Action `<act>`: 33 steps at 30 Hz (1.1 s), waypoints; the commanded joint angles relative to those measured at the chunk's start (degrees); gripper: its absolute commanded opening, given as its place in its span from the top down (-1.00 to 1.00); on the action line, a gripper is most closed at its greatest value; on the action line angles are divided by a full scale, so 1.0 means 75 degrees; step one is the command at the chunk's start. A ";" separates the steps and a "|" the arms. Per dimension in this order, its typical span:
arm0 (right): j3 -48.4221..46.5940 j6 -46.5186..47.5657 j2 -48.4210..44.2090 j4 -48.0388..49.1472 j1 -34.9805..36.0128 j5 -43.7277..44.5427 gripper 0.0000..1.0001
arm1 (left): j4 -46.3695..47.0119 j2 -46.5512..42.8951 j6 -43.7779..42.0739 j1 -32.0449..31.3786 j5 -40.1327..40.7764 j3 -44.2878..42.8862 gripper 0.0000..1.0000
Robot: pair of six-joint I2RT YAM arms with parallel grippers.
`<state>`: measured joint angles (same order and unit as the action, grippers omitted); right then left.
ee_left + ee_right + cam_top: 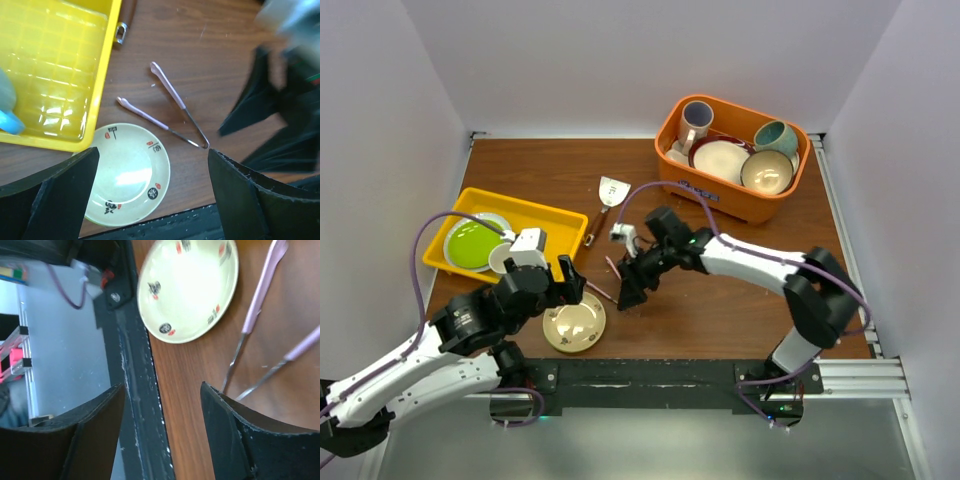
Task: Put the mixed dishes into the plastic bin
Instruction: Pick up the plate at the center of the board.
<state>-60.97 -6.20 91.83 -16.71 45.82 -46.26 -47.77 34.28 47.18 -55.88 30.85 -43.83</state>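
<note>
A cream plate (574, 327) (127, 172) (187, 287) with small red and black marks lies flat on the table near its front edge. My left gripper (570, 283) (152, 195) hovers open high above the table behind it with nothing between its fingers (65, 195). My right gripper (632, 290) (162, 430) is open and empty over the table, right of the plate. The orange plastic bin (760, 205) stands at the back right and holds a lavender mug (695, 120), a teal mug (775, 135), a brown-rimmed plate (720, 160) and a bowl (767, 172).
A shallow yellow tray (545, 215) (55, 65) at the left holds a lime-green plate (475, 243) and a white cup (502, 258). Thin pink tongs (170, 107) (260, 305) lie between the two grippers. A metal spatula (609, 195) lies mid-table. The black front rail (137, 390) borders the table.
</note>
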 commanded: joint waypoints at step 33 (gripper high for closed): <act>-0.1422 -0.1529 0.2194 0.0564 0.1707 0.4282 0.42 | -0.0381 -0.0716 0.0518 0.0044 0.0715 0.0032 -0.92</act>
<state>-69.54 -19.35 110.32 -11.09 58.28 -17.12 -51.94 29.28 50.26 -55.88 35.20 -44.14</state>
